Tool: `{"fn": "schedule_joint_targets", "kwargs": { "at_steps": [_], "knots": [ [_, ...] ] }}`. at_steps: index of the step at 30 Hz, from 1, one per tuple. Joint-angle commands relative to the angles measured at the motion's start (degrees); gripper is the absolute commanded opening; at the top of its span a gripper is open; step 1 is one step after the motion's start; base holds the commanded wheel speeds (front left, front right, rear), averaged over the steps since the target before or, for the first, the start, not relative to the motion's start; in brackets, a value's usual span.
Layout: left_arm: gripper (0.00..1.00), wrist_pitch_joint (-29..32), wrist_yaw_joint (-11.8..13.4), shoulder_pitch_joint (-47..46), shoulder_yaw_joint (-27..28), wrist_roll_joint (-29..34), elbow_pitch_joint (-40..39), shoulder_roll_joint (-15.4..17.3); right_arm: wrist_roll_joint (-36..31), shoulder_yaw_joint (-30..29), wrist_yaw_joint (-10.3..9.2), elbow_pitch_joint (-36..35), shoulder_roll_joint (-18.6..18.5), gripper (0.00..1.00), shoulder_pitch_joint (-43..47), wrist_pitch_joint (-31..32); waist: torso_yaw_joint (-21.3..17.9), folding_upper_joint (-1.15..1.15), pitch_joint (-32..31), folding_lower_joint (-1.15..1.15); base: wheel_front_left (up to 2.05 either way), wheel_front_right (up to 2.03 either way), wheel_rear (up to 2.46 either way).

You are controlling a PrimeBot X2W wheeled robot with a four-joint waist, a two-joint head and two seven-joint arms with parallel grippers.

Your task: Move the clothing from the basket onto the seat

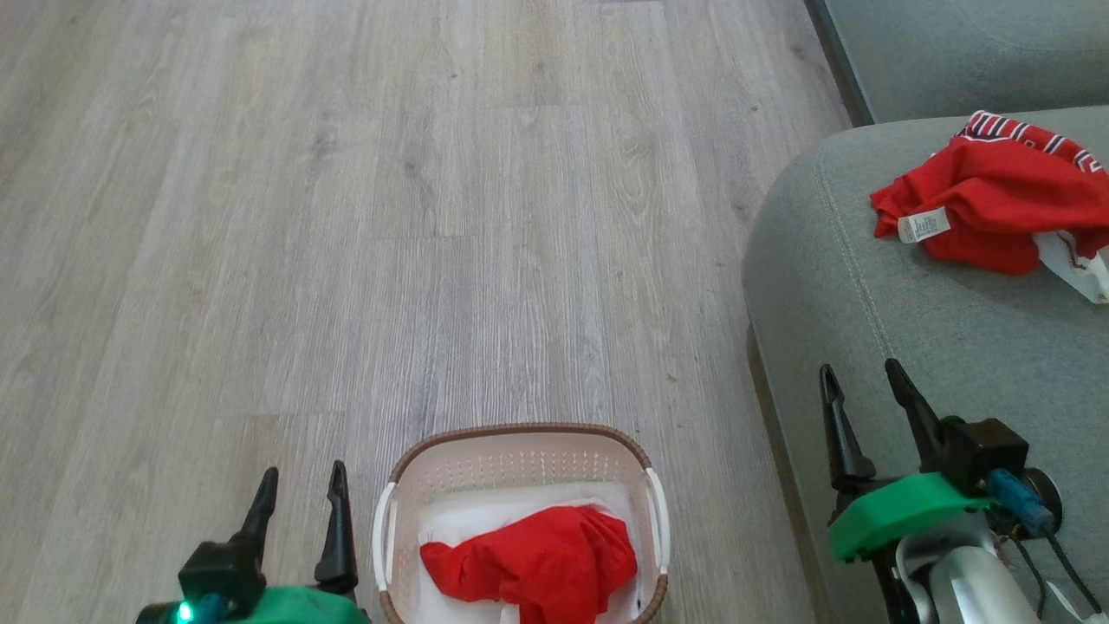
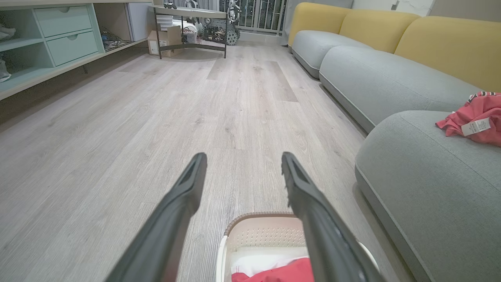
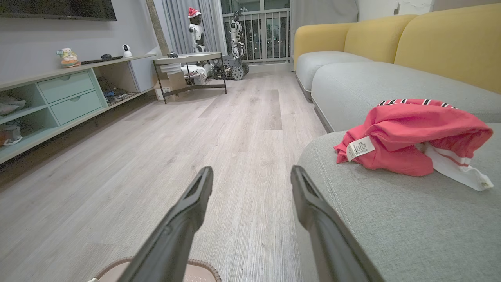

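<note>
Both end effectors stand released, fingers spread and holding nothing: the left end effector (image 1: 303, 472) at the lower left of the head view, the right end effector (image 1: 859, 371) at the lower right, each pointing up the frame. Pale wood-plank floor (image 1: 346, 217) covers the left and middle of that view. The grey-green seat (image 1: 910, 347) takes the right side, its rounded edge and stitched seam running down toward the right end effector, whose fingers lie over the cushion's near part. On the seat at the upper right lies the larger red garment (image 1: 996, 204), crumpled, with a striped band along its top and white trim at its right end; it is well apart from the right end effector, up the frame and to the right of the fingertips. In the right wrist view this garment sits at the right, beyond and to the right of the open fingers, touching neither. The basket (image 1: 520, 430) stands on the floor at the bottom centre of the head view, just right of the left end effector and left of the seat, brown rim on top and white handles at both sides. Inside it, on a white layer, lies the smaller red garment (image 1: 537, 559), bunched toward the near side, below and to the right of the left fingertips. A small white label (image 1: 924, 225) hangs at the left edge of the larger red garment.
</note>
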Motion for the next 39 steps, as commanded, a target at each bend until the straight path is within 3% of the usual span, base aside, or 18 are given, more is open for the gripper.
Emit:
{"fn": "schedule_joint_targets", "kwargs": {
  "at_steps": [1, 20, 28, 39],
  "knots": [
    [1.00, -0.3, -0.3, -1.9, 2.3, 0.5, -1.7, -0.1, -0.5, 1.0, 0.41, -2.2, 0.1, 1.00, -1.2, -0.5, 0.1, 0.00, 0.0, 0.01, 0.00, 0.00, 0.00],
    [1.00, -0.3, -1.2, -2.3, 3.3, 1.3, -1.1, -0.5, -0.1, 0.8, 0.41, -1.5, 0.1, 1.00, -1.4, -0.5, 0.5, 0.00, 0.6, 0.01, 0.00, 0.00, 0.00],
    [1.00, -0.3, -2.7, -4.8, 1.5, 3.0, 2.1, -0.4, 0.0, 0.0, 0.41, -1.9, 0.1, 1.00, -1.9, -0.5, 0.1, 0.00, 2.7, 0.01, 0.00, 0.00, 0.00],
    [1.00, -0.3, -7.0, -15.3, -6.4, 7.0, 14.9, -0.5, -0.6, -1.2, 0.41, -4.4, 0.1, 1.00, -6.3, -0.5, -2.4, 0.00, 13.2, 0.01, 0.00, 0.00, 0.00]
  ]
}}
